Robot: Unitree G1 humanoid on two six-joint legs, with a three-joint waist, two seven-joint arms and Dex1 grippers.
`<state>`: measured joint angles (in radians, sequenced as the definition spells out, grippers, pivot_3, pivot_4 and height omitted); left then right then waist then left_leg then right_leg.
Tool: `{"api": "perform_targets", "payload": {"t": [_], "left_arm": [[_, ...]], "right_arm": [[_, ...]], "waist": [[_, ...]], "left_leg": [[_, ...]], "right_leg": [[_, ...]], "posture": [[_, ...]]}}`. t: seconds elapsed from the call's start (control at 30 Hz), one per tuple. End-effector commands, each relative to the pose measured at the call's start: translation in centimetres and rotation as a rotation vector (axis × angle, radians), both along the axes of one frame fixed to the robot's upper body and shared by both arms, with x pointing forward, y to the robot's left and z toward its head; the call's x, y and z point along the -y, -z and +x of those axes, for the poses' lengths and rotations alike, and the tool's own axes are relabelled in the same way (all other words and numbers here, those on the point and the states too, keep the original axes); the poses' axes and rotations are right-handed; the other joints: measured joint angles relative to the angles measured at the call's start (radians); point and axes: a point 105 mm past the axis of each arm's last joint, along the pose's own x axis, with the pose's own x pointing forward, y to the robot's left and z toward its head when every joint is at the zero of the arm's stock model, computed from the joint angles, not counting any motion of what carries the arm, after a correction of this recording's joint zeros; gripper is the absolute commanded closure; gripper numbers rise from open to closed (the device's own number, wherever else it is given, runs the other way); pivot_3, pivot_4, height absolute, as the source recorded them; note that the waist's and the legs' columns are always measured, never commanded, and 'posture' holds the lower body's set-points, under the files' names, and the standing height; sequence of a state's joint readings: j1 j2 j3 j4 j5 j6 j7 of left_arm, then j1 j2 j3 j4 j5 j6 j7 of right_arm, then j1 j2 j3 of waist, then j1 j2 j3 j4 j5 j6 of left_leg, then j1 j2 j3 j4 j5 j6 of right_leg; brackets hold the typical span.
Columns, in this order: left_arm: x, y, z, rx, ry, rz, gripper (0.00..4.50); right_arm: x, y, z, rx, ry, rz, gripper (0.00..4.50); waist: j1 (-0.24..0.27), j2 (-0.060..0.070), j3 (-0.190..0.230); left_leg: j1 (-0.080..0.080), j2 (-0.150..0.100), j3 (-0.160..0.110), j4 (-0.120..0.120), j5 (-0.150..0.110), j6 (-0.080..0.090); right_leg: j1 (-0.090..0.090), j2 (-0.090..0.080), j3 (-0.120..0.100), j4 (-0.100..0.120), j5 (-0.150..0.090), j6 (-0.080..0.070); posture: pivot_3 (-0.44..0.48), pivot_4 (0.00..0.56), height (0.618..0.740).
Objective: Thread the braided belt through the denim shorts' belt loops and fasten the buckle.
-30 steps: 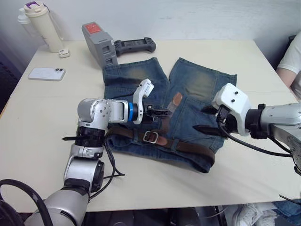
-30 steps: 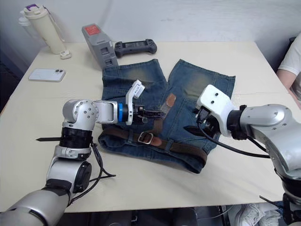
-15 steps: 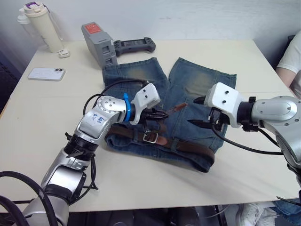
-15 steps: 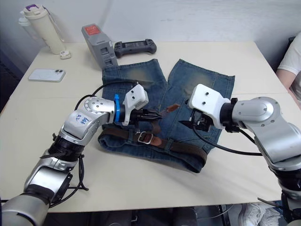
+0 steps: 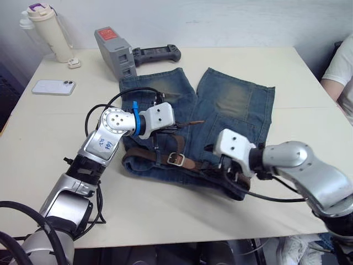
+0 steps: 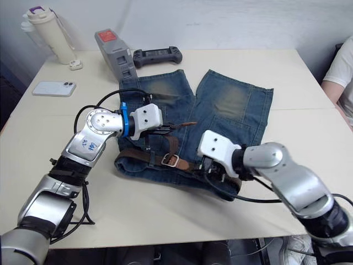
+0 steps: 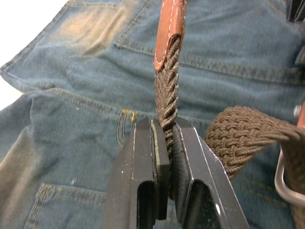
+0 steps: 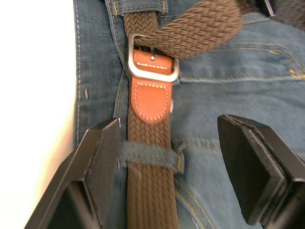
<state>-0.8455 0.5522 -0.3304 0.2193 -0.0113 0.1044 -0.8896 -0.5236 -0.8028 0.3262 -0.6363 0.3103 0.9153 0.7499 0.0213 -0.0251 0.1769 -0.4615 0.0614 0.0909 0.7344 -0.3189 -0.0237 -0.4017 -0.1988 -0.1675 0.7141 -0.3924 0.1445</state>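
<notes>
Two grippers: left gripper (image 7: 164,157) pinches braided belt (image 7: 167,102) tail edge-on, pointing straight ahead; right gripper (image 8: 178,164) spread wide, belt lengthwise between fingers, buckle (image 8: 151,56) ahead.

From the head cameras the right claw (image 5: 227,175) is tucked beneath its own white wrist housing, so only one dark fingertip can be made out there, and that housing also covers the stretch of braided belt (image 5: 182,161) and waistband under it. The left claw (image 7: 163,167) hides the part of the strap pinched between its fingers. In the left wrist view the buckle (image 7: 286,183) is cut off at the frame's edge, only a curved sliver showing. At the far right of the surface (image 5: 309,83), a person's sleeve and arm (image 5: 341,70) are cropped by the edge. The belt's far end, past the denim shorts' (image 5: 237,105) right hip, is hidden.
</notes>
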Motion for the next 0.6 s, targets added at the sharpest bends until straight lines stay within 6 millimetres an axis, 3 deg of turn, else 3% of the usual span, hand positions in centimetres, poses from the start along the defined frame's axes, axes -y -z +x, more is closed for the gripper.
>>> {"api": "perform_targets", "payload": {"t": [0.03,0.23,0.37,0.5,0.6], "left_arm": [[-0.2,-0.3,0.0,0.033,0.011,0.015,4.50],[0.0,0.0,0.0,0.019,0.030,0.027,4.50],[-0.2,0.6,-0.5,-0.004,0.064,0.063,4.50],[-0.7,0.9,-0.7,-0.016,0.081,0.098,4.50],[-0.9,1.2,-0.6,-0.017,0.081,0.112,4.50]], "right_arm": [[-1.0,0.5,-0.6,0.049,-0.029,-0.028,1.03],[-1.5,2.3,-1.0,0.026,-0.030,-0.057,1.03],[-0.8,3.3,-0.3,0.103,-0.004,-0.156,1.03],[0.1,2.7,0.7,0.235,0.033,-0.207,1.03],[0.1,1.2,1.0,0.280,0.062,-0.169,1.03]], "waist": [[0.002,0.000,0.000],[0.000,0.000,0.000],[-0.004,0.000,0.000],[-0.007,0.000,0.000],[-0.009,0.000,0.000]], "left_leg": [[0.000,0.000,0.000,0.000,0.000,0.000],[0.000,0.000,0.000,0.001,0.000,0.000],[0.000,0.000,0.000,0.002,0.000,0.000],[0.000,0.000,0.000,0.002,0.000,0.000],[0.000,0.000,0.000,0.004,0.000,0.000]], "right_leg": [[0.000,0.000,0.000,0.000,0.000,0.000],[0.000,0.000,0.000,0.001,0.000,0.000],[0.000,0.000,0.000,0.002,0.000,0.000],[0.000,0.000,0.001,0.003,0.000,0.000],[0.000,0.000,0.001,0.004,0.000,0.000]], "posture": [[0.000,0.150,0.650],[0.000,0.150,0.650],[0.000,0.150,0.650],[0.000,0.150,0.650],[0.000,0.150,0.650]]}}
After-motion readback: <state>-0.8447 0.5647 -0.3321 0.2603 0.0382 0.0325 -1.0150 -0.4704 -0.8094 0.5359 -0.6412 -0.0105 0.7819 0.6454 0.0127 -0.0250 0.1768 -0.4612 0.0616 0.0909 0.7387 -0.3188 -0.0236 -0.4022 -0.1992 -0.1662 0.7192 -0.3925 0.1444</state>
